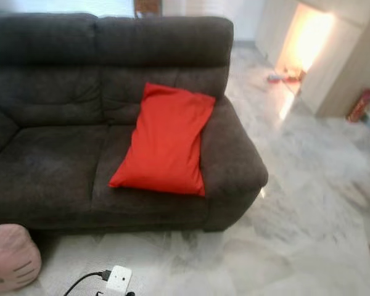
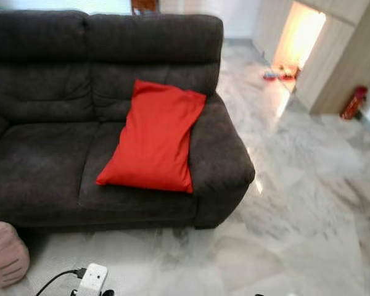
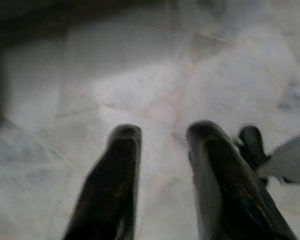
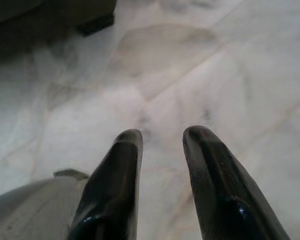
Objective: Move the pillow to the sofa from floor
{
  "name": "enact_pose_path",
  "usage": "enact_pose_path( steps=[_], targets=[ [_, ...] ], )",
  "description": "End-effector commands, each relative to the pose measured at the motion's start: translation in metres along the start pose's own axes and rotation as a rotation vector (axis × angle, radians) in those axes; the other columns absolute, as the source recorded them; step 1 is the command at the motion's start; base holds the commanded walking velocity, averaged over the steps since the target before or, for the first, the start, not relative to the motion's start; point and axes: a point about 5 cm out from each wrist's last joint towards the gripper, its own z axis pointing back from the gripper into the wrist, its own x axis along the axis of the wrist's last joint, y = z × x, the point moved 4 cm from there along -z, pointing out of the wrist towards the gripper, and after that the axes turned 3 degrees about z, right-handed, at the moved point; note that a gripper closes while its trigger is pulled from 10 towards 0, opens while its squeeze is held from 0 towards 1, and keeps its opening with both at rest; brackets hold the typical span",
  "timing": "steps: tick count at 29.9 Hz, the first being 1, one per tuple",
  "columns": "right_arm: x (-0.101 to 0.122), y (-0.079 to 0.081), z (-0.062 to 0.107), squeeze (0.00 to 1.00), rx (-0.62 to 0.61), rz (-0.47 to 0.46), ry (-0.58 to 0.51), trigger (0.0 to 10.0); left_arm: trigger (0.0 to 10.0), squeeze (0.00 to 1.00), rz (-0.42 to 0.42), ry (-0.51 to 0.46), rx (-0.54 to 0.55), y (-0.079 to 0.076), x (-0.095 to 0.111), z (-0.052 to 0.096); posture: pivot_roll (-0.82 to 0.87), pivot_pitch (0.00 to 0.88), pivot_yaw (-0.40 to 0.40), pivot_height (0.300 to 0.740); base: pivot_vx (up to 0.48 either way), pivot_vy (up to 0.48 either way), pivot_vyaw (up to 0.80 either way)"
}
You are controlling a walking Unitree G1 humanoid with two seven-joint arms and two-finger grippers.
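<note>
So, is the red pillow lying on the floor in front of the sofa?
No, the red pillow rests on the dark sofa, leaning against its right armrest and backrest, with no part of it on the marble floor.

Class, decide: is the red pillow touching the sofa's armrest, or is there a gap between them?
Touching. In the left eye view the pillow leans with its long edge pressed against the armrest, no gap showing between them.
</note>
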Motion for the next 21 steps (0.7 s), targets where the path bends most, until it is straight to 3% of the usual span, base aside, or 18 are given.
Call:
enact_pose_path(
  steps=[1,11,21],
  targets=[
    [0.007,0.007,-0.003,0.00,0.020,0.005,-0.023,10.0,10.0,0.00,0.006,0.010,0.026,0.010,-0.005,0.002,-0.01,0.000,-0.019,0.738,0.000,0.480,0.00],
    [0.004,0.029,-0.006,0.00,0.033,-0.038,-0.020,10.0,10.0,0.00,-0.014,0.009,0.030,0.018,-0.004,0.003,-0.01,0.000,0.017,0.738,0.000,0.480,0.00],
    [0.004,0.031,-0.007,0.00,0.032,-0.034,-0.015,10.0,10.0,0.00,-0.020,0.008,0.025,0.019,-0.003,0.003,-0.01,0.000,0.022,0.738,0.000,0.428,0.00]
  ],
)
